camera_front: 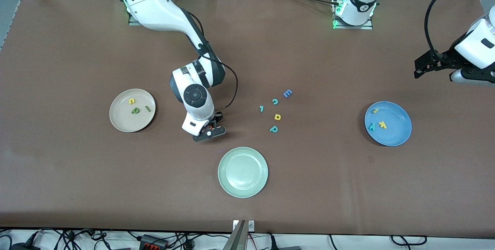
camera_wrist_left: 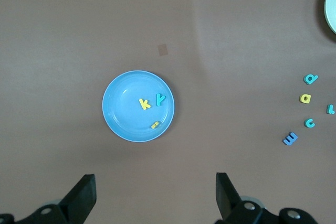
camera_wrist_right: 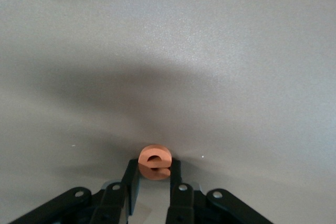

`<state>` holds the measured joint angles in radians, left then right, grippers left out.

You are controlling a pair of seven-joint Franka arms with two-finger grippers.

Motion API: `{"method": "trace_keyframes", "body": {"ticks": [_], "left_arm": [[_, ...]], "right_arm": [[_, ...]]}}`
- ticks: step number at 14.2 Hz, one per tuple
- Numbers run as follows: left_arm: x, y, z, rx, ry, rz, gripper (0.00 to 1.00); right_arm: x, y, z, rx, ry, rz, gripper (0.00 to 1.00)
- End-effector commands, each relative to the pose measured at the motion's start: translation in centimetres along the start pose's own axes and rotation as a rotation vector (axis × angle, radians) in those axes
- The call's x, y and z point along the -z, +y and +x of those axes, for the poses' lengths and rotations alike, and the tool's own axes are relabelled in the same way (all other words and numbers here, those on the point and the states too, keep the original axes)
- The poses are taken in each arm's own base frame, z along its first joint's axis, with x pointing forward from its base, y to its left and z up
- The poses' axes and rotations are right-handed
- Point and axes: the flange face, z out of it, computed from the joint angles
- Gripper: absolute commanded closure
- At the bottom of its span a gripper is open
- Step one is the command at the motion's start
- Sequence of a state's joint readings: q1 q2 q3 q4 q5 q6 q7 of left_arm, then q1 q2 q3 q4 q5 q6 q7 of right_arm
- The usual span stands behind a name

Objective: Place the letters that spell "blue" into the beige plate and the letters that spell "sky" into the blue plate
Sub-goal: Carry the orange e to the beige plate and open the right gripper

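The small round orange foam letter e sits between the two black jaws of the right gripper, which are closed onto its sides. It is thick, soft-looking, with a rounded top. In the front view this gripper is low at the brown desk, between the round cream-beige plate and the pale green round plate.

In the beige plate lie three tiny foam letters: a yellow u, a green b that looks like a p, and a thin green l bar. They are apart from each other.

The round bright blue plate, toward the left arm's end of the desk, holds a yellow k, a teal y and a yellow s.

The left gripper waits above the desk near the blue plate, its jaws wide open and empty.

In the middle of the desk lie a blue m, a teal c, a teal l-like piece, a yellow a-like letter and a teal p.
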<state>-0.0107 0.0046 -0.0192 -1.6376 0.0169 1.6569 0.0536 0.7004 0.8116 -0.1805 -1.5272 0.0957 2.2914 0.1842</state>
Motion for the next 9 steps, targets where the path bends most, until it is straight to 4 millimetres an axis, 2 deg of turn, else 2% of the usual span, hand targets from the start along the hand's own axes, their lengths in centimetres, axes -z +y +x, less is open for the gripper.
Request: {"method": "trace_keyframes", "body": {"ticks": [1,3,5,6,7,8,9], "left_arm": [[0.8,0.2,-0.1,0.005,-0.001,0.014,0.00],[0.8,0.3,-0.1,0.003,-0.001,0.014,0.00],[0.7,0.3,-0.2,0.005,-0.006,0.013,0.00],[0.7,0.3,-0.2,0.003,-0.007,0.013,0.00],[0.7,0.3,-0.2,0.003,-0.007,0.013,0.00],[0.7,0.3,-0.2,0.003,-0.007,0.013,0.00],[0.8,0.3,-0.2,0.003,-0.006,0.013,0.00]], "right_arm": [[0.2,0.7,0.9,-0.001,0.017,0.004,0.90],[1.0,2.2,1.4,-0.026,0.027,0.005,0.90],[3.2,6.5,1.9,-0.092,0.035,0.016,0.90],[4.0,8.6,0.8,-0.124,0.002,0.020,0.90],[4.5,8.8,-0.3,-0.139,-0.019,0.023,0.90],[5.4,10.2,-1.4,-0.170,-0.030,0.022,0.90],[5.8,12.5,-2.5,-0.206,-0.040,0.008,0.90]]}}
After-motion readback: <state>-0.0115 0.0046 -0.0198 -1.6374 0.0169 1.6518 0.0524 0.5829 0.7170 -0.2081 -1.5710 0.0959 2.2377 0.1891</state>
